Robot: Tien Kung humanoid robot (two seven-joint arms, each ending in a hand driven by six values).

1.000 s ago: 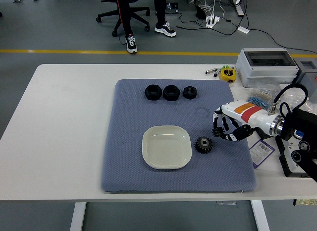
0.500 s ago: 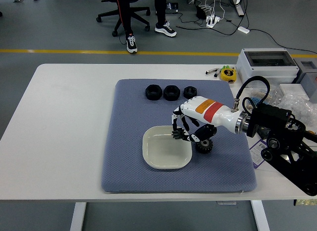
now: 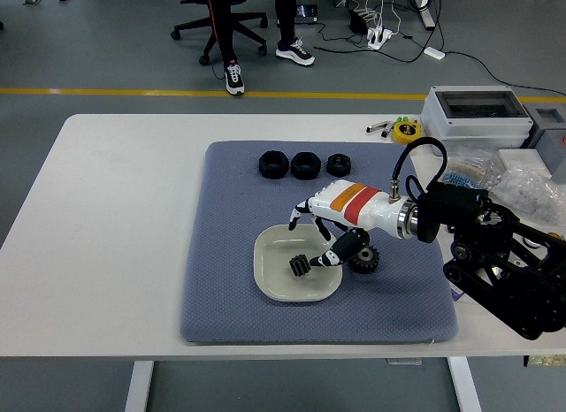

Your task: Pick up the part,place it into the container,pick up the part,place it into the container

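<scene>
A small black gear [image 3: 299, 265] lies inside the pale square dish [image 3: 270, 288] on the blue-grey mat [image 3: 221, 244]. My right hand [image 3: 311, 240] hovers over the dish's right half with its fingers [image 3: 299, 214] spread apart, open and just above the small gear. A larger black gear [image 3: 363, 258] sits on the mat right next to the dish's right rim, partly under my thumb. Three black nuts [image 3: 304, 165] stand in a row at the mat's far edge.
A grey box [image 3: 473, 118], a yellow tape measure [image 3: 406, 131] and plastic bags [image 3: 531, 184] crowd the table's right side. My right arm's black body [image 3: 504, 270] fills the lower right. A person's legs [image 3: 232, 41] and a chair show beyond the table.
My right hand has swung left from the mat's right edge to above the dish. Its fingers have spread, and a small black gear now lies in the dish.
</scene>
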